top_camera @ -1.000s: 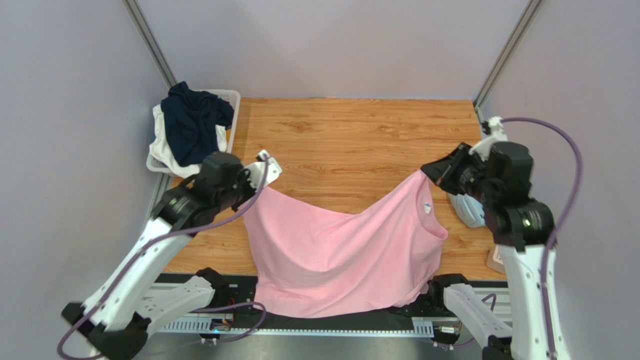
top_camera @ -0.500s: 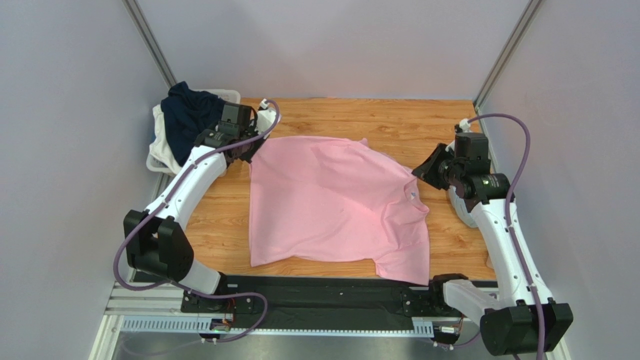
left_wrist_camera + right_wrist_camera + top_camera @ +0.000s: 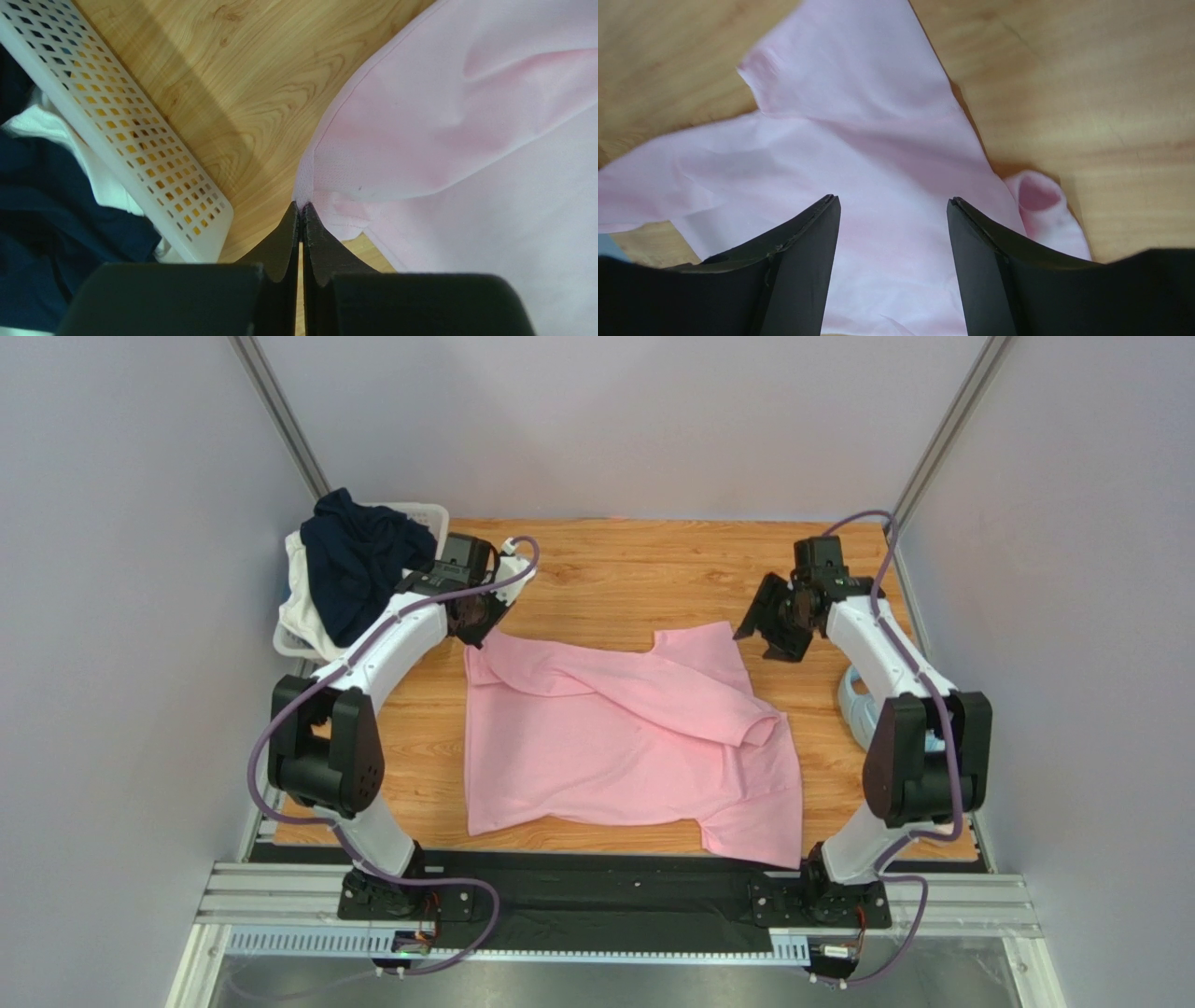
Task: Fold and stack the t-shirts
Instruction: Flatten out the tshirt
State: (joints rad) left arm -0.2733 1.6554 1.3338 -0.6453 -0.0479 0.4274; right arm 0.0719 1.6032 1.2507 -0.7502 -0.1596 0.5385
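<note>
Shirts: pink t-shirt (image 3: pixel 631 742) lay rumpled, its far edge doubled over, on the wooden table (image 3: pixel 631 567), just right of the white basket (image 3: pixel 435 515). Navy t-shirt (image 3: pixel 358 560) sat heaped inside that basket, over some white cloth (image 3: pixel 298 602). Left gripper (image 3: pixel 300 210), close beside the basket's right wall, had its fingers pressed together on what looked like the pink t-shirt's hem corner; the bite itself was hard to confirm. Right gripper (image 3: pixel 892 200), well right of the basket, stood spread with nothing between its fingers, pink cloth lying beneath.
</note>
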